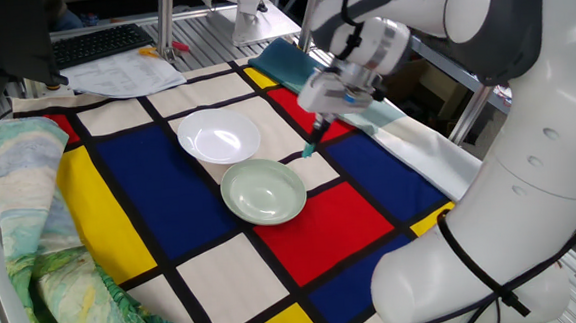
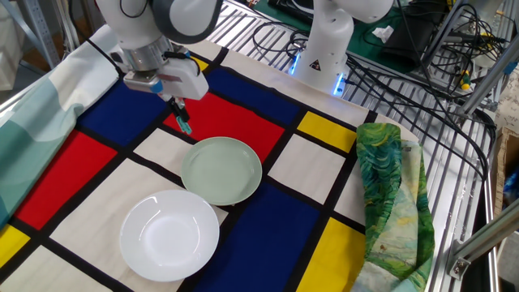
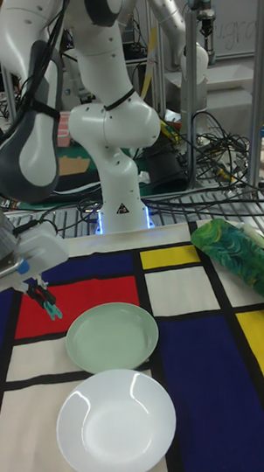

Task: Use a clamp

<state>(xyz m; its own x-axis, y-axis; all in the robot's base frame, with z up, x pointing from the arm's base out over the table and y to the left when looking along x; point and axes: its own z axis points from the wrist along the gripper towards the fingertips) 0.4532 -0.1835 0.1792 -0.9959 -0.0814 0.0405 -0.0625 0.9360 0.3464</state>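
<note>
The clamp point(image 1: 310, 149) point(image 2: 185, 125) point(image 3: 53, 311) is a small teal clip hanging point-down from my gripper point(image 1: 317, 136) point(image 2: 180, 113) point(image 3: 40, 297), which is shut on its upper end. It hangs a little above a red square of the checked tablecloth point(image 2: 243, 122), just beyond the rim of the pale green bowl point(image 1: 263, 191) point(image 2: 221, 170) point(image 3: 112, 336) and not touching it. The white bowl point(image 1: 219, 136) point(image 2: 169, 235) point(image 3: 117, 424) sits beside the green bowl, on its side away from the clamp.
A crumpled green patterned cloth point(image 2: 393, 199) point(image 1: 44, 267) lies along one table edge. A folded teal cloth point(image 1: 365, 102) lies along another. The robot base point(image 2: 328, 49) and cables point(image 2: 405, 73) stand behind the table. Papers and a keyboard point(image 1: 100, 43) are at the back.
</note>
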